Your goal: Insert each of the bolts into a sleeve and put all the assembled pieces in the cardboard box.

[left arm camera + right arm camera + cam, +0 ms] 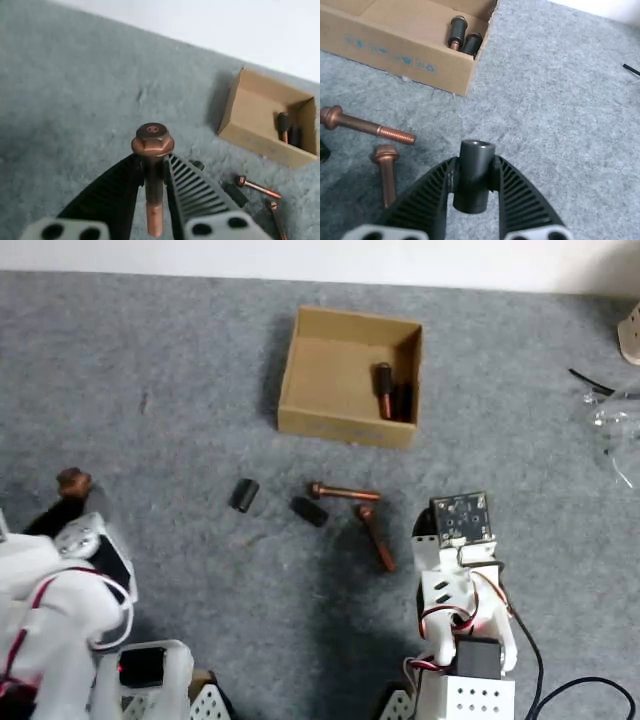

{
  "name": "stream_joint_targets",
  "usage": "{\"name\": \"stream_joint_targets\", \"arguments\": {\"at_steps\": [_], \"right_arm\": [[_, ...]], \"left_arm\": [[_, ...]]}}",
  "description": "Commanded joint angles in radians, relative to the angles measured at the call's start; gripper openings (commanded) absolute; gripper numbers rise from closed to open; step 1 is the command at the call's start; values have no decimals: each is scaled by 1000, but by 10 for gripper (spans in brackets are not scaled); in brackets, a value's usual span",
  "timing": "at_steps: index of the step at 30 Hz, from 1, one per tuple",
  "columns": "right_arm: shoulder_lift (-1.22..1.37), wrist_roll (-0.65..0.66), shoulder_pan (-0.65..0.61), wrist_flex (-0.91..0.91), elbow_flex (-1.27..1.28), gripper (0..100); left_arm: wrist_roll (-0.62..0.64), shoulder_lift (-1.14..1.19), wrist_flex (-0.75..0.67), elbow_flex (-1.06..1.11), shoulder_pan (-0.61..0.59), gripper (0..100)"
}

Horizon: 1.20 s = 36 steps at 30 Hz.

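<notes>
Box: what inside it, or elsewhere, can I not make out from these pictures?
1. High view: the dark piece in the box is too small and shaded to tell whether it holds a bolt.
2. Right wrist view: the box wall hides that piece's lower end.
3. High view: the arm's wrist covers the sleeve in the right gripper.

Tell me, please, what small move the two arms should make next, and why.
Probably swing the left tool, shut on a bolt, toward the right tool, shut on a sleeve, and line the shank up with the open bore. Each arm holds one half, yet they sit far apart.
</notes>
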Motion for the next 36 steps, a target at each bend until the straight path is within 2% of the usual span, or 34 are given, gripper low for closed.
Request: {"name": "stream_joint_targets", "arguments": {"at_steps": [1,10,19,23,25,36], "right_arm": [[-13,11,18,-39,114,5],[-13,11,18,-39,114,5],[-13,11,15,-39,114,5],[-13,11,15,-39,114,5],[-13,11,13,-39,114,5],[-15,5,-59,-41,111,5]], "left_arm": [[-25,-133,-143,283,-2,6],[-23,-433,-575,915,18,6],[-15,-679,-916,1319,323,6],[112,-733,-1060,1455,384,6],[153,-727,-1097,1486,383,6],[158,-723,-1069,1570,354,6]]}}
